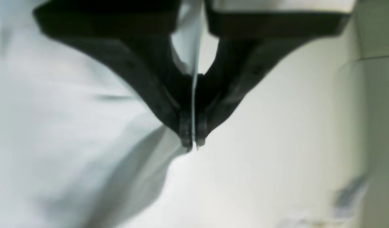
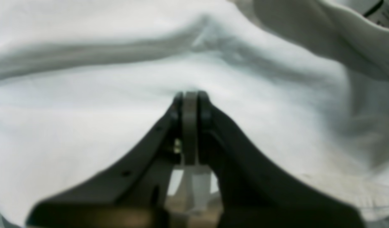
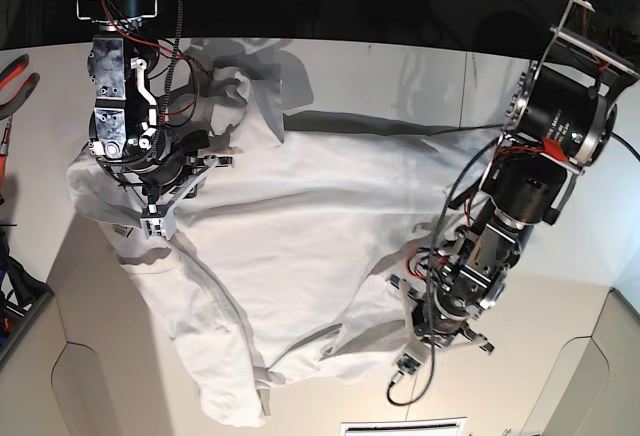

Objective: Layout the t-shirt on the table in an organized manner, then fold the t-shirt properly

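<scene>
The white t-shirt (image 3: 290, 246) lies spread and wrinkled across the off-white table (image 3: 560, 296). One bunched end is at the back left and a folded hem at the front. My right gripper (image 3: 152, 224) is at the shirt's left edge. In the right wrist view it (image 2: 190, 95) is shut, with a strip of cloth between its fingers and the shirt (image 2: 86, 126) filling the view. My left gripper (image 3: 408, 361) is at the shirt's front right edge. In the left wrist view it (image 1: 193, 142) is shut on a thin edge of the shirt (image 1: 55, 126), just above the table (image 1: 277, 142).
Red-handled pliers (image 3: 15, 81) lie at the table's far left edge. Rounded cut-outs (image 3: 95, 396) mark the front edge on both sides. A white sheet (image 3: 405, 426) lies at the front middle. A thin seam line (image 1: 375, 57) crosses the table on the right of the left wrist view.
</scene>
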`<action>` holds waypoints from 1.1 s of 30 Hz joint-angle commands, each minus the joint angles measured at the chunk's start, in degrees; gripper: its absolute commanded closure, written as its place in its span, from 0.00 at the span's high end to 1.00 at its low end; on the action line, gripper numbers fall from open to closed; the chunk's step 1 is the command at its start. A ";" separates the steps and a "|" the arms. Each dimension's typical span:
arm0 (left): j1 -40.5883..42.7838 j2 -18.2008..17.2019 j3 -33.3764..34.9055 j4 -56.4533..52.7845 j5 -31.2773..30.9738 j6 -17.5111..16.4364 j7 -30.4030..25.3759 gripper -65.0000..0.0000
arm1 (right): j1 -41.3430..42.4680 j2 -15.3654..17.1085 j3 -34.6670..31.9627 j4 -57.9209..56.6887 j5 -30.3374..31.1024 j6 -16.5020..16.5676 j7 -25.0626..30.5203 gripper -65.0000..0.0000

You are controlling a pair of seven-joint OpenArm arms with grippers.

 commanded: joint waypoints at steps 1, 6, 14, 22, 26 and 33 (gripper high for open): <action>-3.15 -1.66 -0.28 0.74 0.00 2.27 -1.97 0.00 | -0.24 0.31 0.07 -0.17 -1.44 -0.85 -3.21 0.02; -6.12 -7.37 -0.28 0.72 -2.84 7.82 -4.92 0.00 | -0.33 0.31 0.07 -0.17 -1.44 -0.85 -3.21 0.02; -7.52 -12.17 -0.28 0.72 -3.17 1.68 -5.29 0.35 | -0.33 0.31 0.07 -0.17 -1.46 -0.85 -3.23 0.02; -7.69 -14.49 -0.28 0.72 -5.51 1.62 -3.80 0.35 | -0.31 0.33 0.07 -0.17 -1.44 -0.85 -3.52 0.02; -7.69 -14.88 -0.28 0.72 -3.82 -3.56 -1.09 0.35 | -0.31 0.33 0.07 -0.17 -1.46 -0.85 -3.69 0.02; -7.67 -14.93 -0.28 0.72 -1.38 -11.65 2.56 0.35 | -0.11 0.33 0.07 -0.17 -1.46 -0.83 -3.69 0.02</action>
